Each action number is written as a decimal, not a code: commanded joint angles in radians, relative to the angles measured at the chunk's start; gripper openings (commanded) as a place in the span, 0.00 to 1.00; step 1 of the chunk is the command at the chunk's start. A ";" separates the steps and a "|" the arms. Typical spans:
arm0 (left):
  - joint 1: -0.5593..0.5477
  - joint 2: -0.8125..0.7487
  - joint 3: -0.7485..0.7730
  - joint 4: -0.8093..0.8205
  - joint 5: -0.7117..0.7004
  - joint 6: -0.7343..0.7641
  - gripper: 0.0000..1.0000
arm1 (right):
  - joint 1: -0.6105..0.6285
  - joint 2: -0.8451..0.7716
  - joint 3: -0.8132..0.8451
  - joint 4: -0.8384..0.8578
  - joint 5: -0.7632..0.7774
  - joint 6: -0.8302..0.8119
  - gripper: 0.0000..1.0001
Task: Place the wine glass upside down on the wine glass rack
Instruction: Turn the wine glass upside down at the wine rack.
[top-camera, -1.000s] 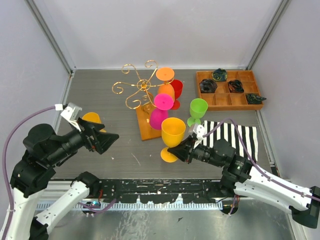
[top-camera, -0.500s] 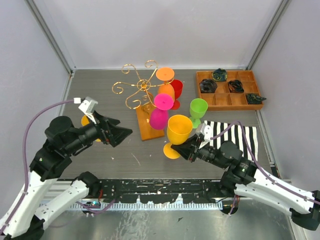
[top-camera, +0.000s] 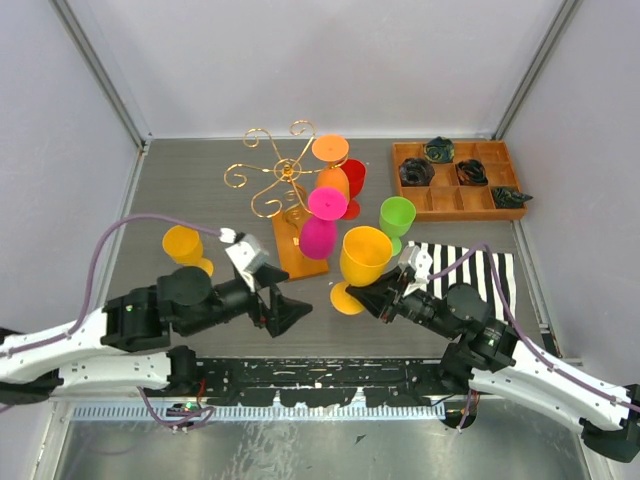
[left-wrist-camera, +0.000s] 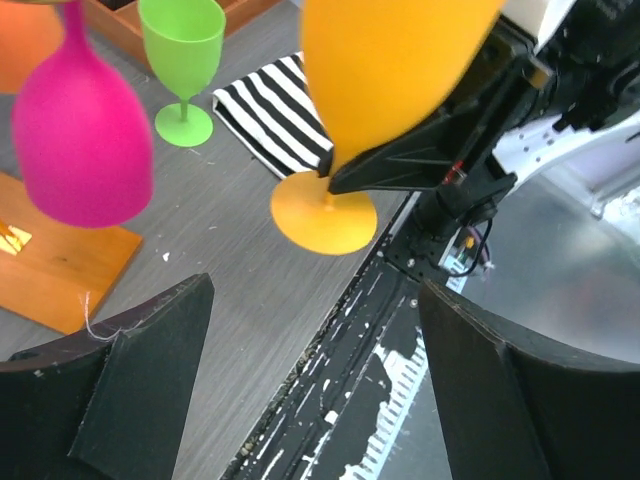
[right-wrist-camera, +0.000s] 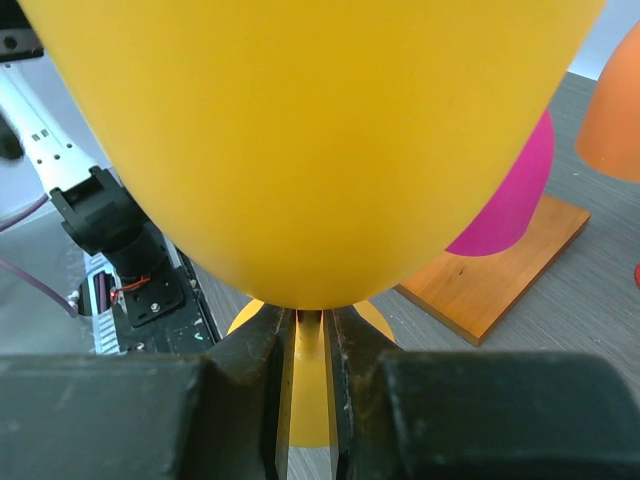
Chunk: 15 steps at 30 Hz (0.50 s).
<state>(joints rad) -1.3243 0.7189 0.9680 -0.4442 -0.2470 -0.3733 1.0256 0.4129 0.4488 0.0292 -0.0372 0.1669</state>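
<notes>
Since 1 second ago, the left arm has swung down from the left side toward the middle of the table, and the right arm has carried its glass slightly to the right. The left gripper (top-camera: 283, 308) now is held high, just in front of the rack's wooden base. Its jaws are spread wide and empty, and it points at the yellow-orange wine glass (top-camera: 365, 255).

The right gripper (top-camera: 368, 298) is clamped on that glass's thin stem, just under the bowl. The bowl opens upward at a tilt and the foot hangs well above the table. In the right wrist view the 2 fingers (right-wrist-camera: 262, 350) pinch the stem from either side, with the bowl filling the picture above them.

Held bowl-up, the glass cannot go on the rack as it is. It is probably being offered to the open left gripper so it can be taken and turned over. In the left wrist view the glass hangs ahead of and above the open fingers, near them but not between them.

The rack (top-camera: 272, 175), a gold wire stand, is behind and to the left of the held glass. A pink glass (top-camera: 317, 238) and an orange glass (top-camera: 335, 183) hang from its right side, and the curled arms on its left carry nothing.
</notes>
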 joint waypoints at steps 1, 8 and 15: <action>-0.136 0.114 0.045 0.082 -0.201 0.099 0.88 | 0.005 0.014 0.069 0.048 0.049 0.021 0.01; -0.197 0.145 0.029 0.191 -0.254 0.119 0.78 | 0.005 0.036 0.121 0.073 -0.028 0.063 0.01; -0.199 0.086 0.017 0.246 -0.350 -0.056 0.80 | 0.005 -0.036 0.074 0.260 -0.060 -0.122 0.01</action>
<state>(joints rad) -1.5177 0.8433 0.9878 -0.3061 -0.5102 -0.3164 1.0256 0.4183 0.5194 0.0822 -0.0647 0.1780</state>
